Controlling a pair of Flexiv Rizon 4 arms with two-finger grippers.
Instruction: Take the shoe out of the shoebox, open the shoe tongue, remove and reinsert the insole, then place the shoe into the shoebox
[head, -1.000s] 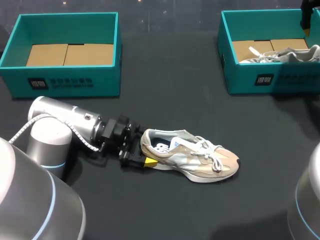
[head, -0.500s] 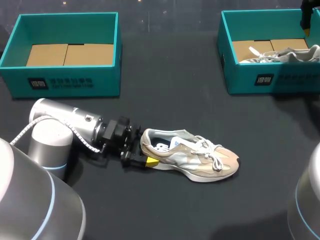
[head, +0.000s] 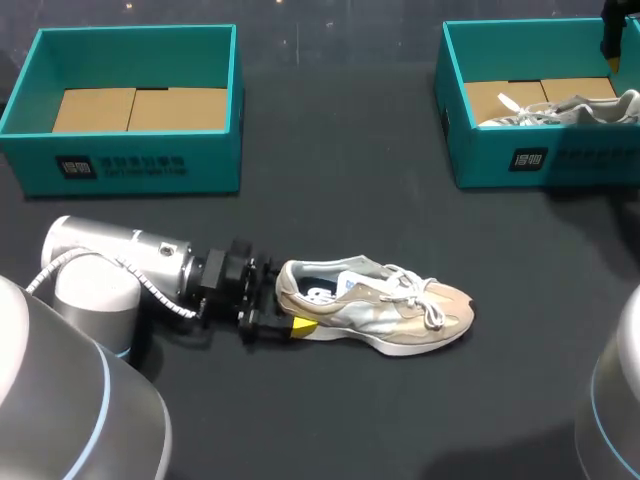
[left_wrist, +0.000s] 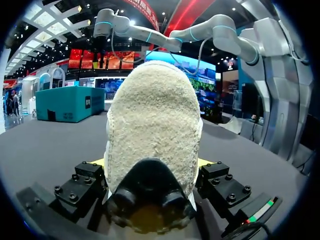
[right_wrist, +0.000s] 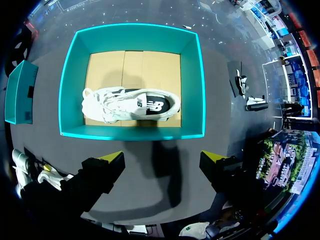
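Overhead, the beige shoe (head: 375, 305) lies on its sole on the dark table (head: 330, 190), toe to the right, well apart from both boxes. The left gripper (head: 288, 316) is at its heel. Only one yellow tip shows, and the heel hides the other. The left box (head: 130, 165) shows a cardboard floor. The right box (head: 540, 160) holds a white shoe (head: 560, 110), cut off at the edge. The right gripper (head: 610, 50) is mostly out of view at the far corner.

From the left wrist, the heel fills the space between the fingers, which pinch it from both sides. It blocks the rest of the shoe.

From the right wrist, the fingers stand spread with nothing between them, and the right box with the white shoe lies ahead
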